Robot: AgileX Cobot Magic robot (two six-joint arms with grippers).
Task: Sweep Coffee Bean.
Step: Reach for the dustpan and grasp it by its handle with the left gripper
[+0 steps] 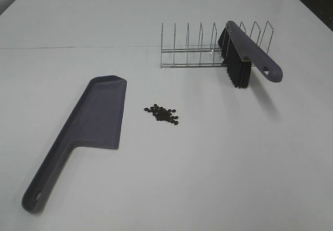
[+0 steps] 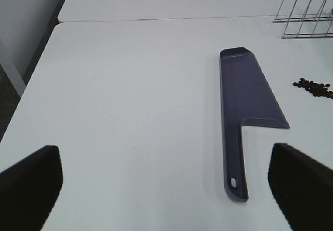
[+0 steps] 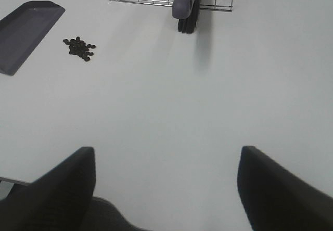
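Left wrist, left tool (image 2: 164, 161) splayed above table (image 2: 130, 85)

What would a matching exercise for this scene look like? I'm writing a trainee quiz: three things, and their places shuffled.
Things:
1 dustpan
2 coffee beans
3 brush

Places:
A leaning on the wire rack
B lying flat on the left side of the table in the exterior view
C loose cluster mid-table

Pairs: 1-B, 2-C, 3-A.
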